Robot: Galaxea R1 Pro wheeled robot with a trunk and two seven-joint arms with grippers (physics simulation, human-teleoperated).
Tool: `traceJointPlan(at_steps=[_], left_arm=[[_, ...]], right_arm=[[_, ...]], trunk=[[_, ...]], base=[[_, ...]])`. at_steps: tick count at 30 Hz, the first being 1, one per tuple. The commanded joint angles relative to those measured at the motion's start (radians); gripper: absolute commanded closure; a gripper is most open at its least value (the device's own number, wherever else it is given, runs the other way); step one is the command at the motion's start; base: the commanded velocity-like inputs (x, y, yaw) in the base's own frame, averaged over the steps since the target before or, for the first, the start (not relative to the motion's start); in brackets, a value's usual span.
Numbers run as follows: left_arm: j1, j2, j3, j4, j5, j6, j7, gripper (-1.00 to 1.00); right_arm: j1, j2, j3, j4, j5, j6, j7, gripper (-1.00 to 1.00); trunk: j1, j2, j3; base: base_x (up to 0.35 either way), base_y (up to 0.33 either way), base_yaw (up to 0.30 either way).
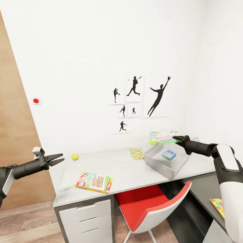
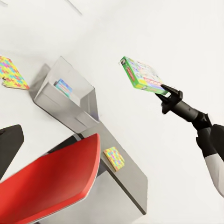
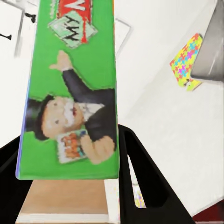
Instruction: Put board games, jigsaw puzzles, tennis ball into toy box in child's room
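Note:
My right gripper [image 1: 176, 138] is shut on the edge of a green-sided board game [image 1: 163, 136], holding it in the air just above the far rim of the grey toy box [image 1: 158, 162]. A small blue game box [image 1: 169, 155] lies inside the toy box. In the right wrist view the fingers [image 3: 144, 186] clamp the green board game [image 3: 70, 88]. On the table [image 1: 128, 170] lie a yellow-green-red board game [image 1: 93, 182], the tennis ball [image 1: 75, 157] and a jigsaw puzzle [image 1: 136, 153]. A second puzzle [image 1: 218, 206] lies on the lower dark section. My left gripper [image 1: 56, 159] is open beside the table's left end. The bed is out of view.
A red and white chair [image 1: 152, 206] is tucked under the table in front of the toy box. White drawers [image 1: 87, 219] sit under the table's left end. A wooden door [image 1: 13, 118] stands at the left, and black silhouette pictures [image 1: 135, 98] hang on the wall.

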Motion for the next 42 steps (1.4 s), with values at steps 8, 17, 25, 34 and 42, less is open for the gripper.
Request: traceJointPlan(at_steps=[8, 17, 25, 34, 42], left_arm=[[0.000, 0.001, 0.000, 0.000, -0.002, 0.010, -0.002, -1.00], [0.000, 0.000, 0.000, 0.000, -0.001, -0.003, -0.002, -1.00], [0.000, -0.006, -0.001, 0.000, -0.002, -0.005, -0.001, -1.00], [0.000, -0.007, -0.001, 0.000, -0.003, -0.005, -0.001, -1.00], [0.000, -0.007, -0.001, 0.000, -0.003, -0.005, -0.001, -1.00]], right_arm=[[-0.001, 0.033, 0.000, -0.011, -0.022, -0.059, -0.240, 1.00], [-0.001, 0.077, 0.009, -0.013, -0.017, -0.130, -0.295, 1.00], [-0.001, 0.083, 0.007, -0.013, -0.017, -0.211, -0.295, 1.00], [-0.001, 0.083, 0.002, -0.011, -0.018, -0.270, -0.296, 1.00], [-0.001, 0.087, 0.007, -0.006, -0.017, -0.327, -0.298, 1.00]], trunk=[[0.000, -0.001, 0.000], [0.000, -0.001, 0.000], [0.000, -0.001, 0.000], [0.000, -0.001, 0.000], [0.000, -0.001, 0.000]], base=[[0.037, 0.061, -0.010], [0.006, 0.008, 0.000], [0.078, 0.046, 0.000], [0.006, 0.003, 0.000], [0.018, 0.000, 0.000]])
